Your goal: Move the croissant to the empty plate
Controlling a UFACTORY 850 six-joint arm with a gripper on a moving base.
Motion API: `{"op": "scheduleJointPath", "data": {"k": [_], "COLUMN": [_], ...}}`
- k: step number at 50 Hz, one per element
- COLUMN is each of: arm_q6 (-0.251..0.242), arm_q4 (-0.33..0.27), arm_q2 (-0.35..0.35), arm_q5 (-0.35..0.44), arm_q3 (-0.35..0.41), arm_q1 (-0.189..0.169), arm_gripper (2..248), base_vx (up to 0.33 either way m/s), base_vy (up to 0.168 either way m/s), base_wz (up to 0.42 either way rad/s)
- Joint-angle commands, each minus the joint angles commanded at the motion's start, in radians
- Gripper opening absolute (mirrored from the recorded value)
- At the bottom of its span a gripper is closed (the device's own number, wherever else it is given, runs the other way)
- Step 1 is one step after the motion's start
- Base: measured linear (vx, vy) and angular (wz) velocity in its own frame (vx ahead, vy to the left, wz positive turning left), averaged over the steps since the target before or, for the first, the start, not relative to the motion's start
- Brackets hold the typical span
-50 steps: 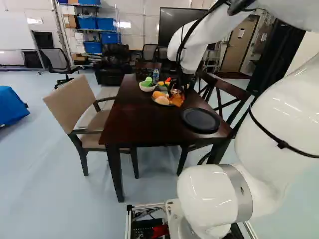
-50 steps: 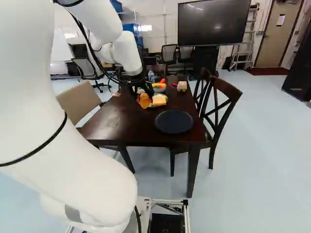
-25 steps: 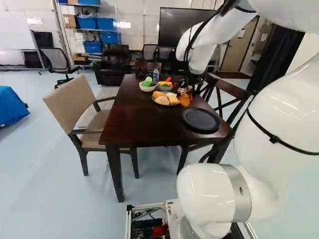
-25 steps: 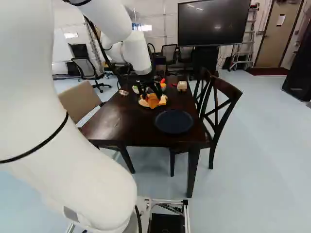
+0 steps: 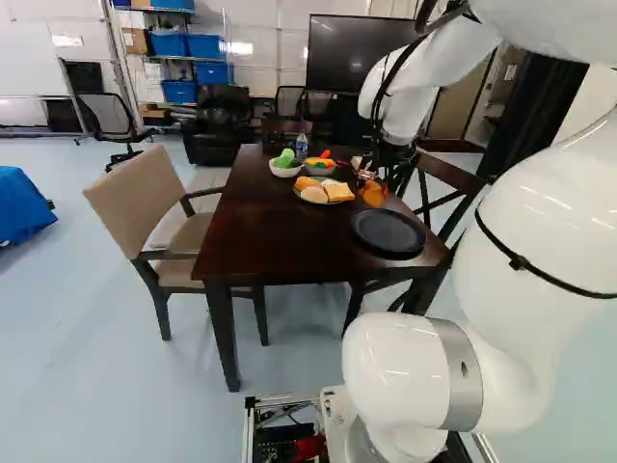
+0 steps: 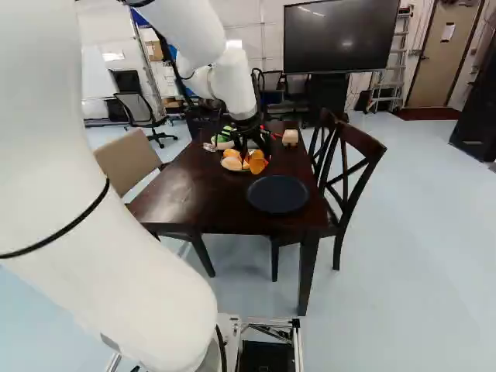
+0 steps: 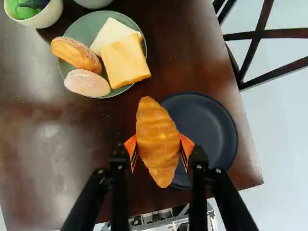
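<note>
Above the right half of the table [image 7: 33,154], the croissant [image 7: 157,139], golden-brown, ridged and pointed at both ends, is clasped by the black gripper [image 5: 372,180], an orange pad [image 7: 187,144] pressing each side. To its near right lies the empty plate [image 7: 209,127], dark, smooth and round, with a raised rim. To its left lies a grey-green plate [image 7: 77,32] holding a white bread slice [image 7: 111,32] partly under a golden one [image 7: 126,61], an oblong browned roll [image 7: 76,54] and a pale, rounded roll [image 7: 87,83]. Farther off stand a pale bowl [image 5: 284,173] with green pieces, a grey bowl [image 5: 320,172] with yellow food, and, beyond them, a clear bottle [image 5: 302,147]. The tabletop is dark, glossy wood. Along its right side stand cross-backed wooden chairs [image 6: 358,147]; at its left, a beige upholstered chair [image 5: 145,198]. A wide black screen [image 6: 337,39] fills the far background.
</note>
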Motion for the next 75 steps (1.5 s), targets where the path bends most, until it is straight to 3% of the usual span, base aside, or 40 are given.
{"op": "scheduleJointPath", "data": {"k": [29, 42, 61, 75], "arm_q6": [0.0, 0.0, 0.0, 0.0], "arm_q4": [0.0, 0.0, 0.0, 0.0], "arm_q2": [-0.033, -0.01, -0.013, -0.05], "arm_q5": [0.013, 0.013, 0.013, 0.013], "arm_q3": [0.03, 0.053, 0.05, 0.023], "arm_q1": [-0.13, -0.184, -0.182, -0.155], "arm_gripper": [129, 129, 129, 129], "base_vx": [0.0, 0.0, 0.0, 0.0], "base_vy": [0.0, 0.0, 0.0, 0.0], "base_wz": [0.0, 0.0, 0.0, 0.0]}}
